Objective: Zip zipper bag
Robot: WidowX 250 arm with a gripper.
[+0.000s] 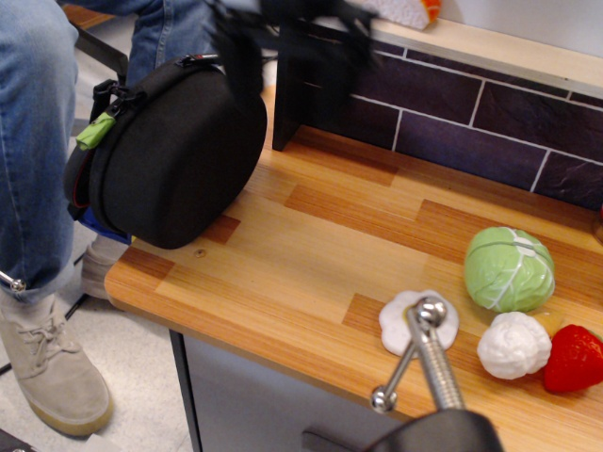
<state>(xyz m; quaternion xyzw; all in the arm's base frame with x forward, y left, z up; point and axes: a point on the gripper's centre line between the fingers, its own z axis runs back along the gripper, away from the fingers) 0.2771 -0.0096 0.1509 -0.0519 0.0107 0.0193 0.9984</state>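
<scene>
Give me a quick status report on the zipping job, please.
Gripper blurred above zipper bag, state unclear. Bag on counter's left edge, untouched. Nothing in the way.

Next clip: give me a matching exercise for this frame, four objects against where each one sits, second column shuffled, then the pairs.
Objects:
1. zipper bag
2. cabbage
3. strawberry
4. gripper

Places:
A. right edge of the frame, beside the white cauliflower
B. blurred, top of the frame above the bag
C. left end of the counter, overhanging its edge
D. right side of the counter, below the dark tiled wall

Pairs: 1-C, 2-D, 3-A, 4-B
</scene>
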